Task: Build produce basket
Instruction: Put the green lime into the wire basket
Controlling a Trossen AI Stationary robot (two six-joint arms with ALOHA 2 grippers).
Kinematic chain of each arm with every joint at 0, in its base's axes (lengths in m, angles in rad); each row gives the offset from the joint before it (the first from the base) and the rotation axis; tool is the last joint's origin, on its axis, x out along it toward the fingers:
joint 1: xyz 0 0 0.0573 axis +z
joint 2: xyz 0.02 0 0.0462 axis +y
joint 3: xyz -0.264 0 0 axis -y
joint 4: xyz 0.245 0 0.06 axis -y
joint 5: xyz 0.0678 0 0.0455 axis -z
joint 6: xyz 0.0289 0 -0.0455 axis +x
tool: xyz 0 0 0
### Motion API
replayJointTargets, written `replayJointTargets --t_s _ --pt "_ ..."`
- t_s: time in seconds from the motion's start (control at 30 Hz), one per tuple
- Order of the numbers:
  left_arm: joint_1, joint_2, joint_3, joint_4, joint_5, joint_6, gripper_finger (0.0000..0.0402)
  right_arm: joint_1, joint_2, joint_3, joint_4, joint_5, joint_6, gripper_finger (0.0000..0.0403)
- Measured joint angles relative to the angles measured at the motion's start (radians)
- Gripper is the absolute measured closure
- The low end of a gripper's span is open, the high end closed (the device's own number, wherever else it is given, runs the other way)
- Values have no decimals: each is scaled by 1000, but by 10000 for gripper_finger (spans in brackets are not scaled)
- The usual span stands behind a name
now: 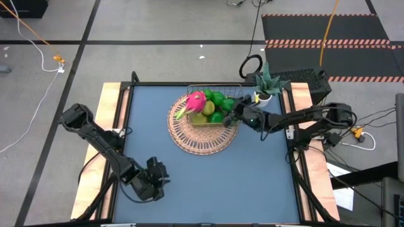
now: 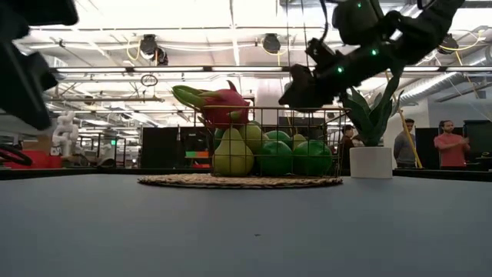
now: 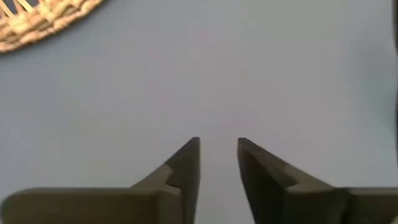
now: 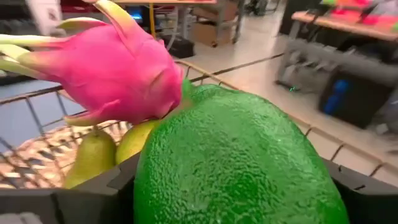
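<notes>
The copper wire basket [image 1: 235,88] stands on a round wicker mat [image 1: 201,137] at the table's far middle. It holds the pink dragon fruit [image 1: 194,101] [image 4: 118,71], pears [image 2: 232,156] [image 4: 93,158] and limes [image 2: 275,158]. My right gripper [image 1: 235,115] [image 2: 296,94] hangs over the basket's right side, shut on one lime [image 4: 239,162]. My left gripper [image 1: 156,177] [image 3: 218,149] is open over bare table near the near-left corner, touching nothing. No grape bunch shows. My right gripper pinches a lime [image 4: 205,186] between its two fingers [image 4: 93,196], one on each side of the fruit. The fingers come slanting down from the table's right. The lime is above the fruits in the basket, next to the dragon fruit; the gripper hides it in the low view.
A potted green plant in a white pot [image 1: 265,94] [image 2: 371,158] stands just right of the basket, close to my right arm. Open blue table [image 1: 208,176] lies in front of the mat. People stand in the room behind [image 2: 450,146].
</notes>
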Motion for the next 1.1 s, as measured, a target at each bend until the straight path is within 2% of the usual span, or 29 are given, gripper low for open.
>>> replayJointTargets --t_s 0.1,0.27,0.43,0.53,0.63,0.73,0.83,1.1 --pt "25 0 0 0 -1 28 255 -31 -2 -17 14 -56 45 101" --pt "53 0 1 0 47 66 180 -39 -2 -20 28 -57 44 73" --pt "61 0 1 3 251 58 117 -18 -3 -20 35 -57 93 51" --pt "53 -1 2 -35 383 47 95 23 -17 -20 66 -57 162 50" --pt "33 -2 17 -211 413 -52 96 90 -15 -20 155 -57 128 50" --pt "12 -2 66 -439 415 -141 113 173 -17 -19 264 -57 61 50" --pt "-11 -1 135 -607 407 -180 133 252 -16 -19 298 -58 36 50" --pt "-67 -2 310 -758 311 -121 155 435 6 -19 301 -56 87 50"
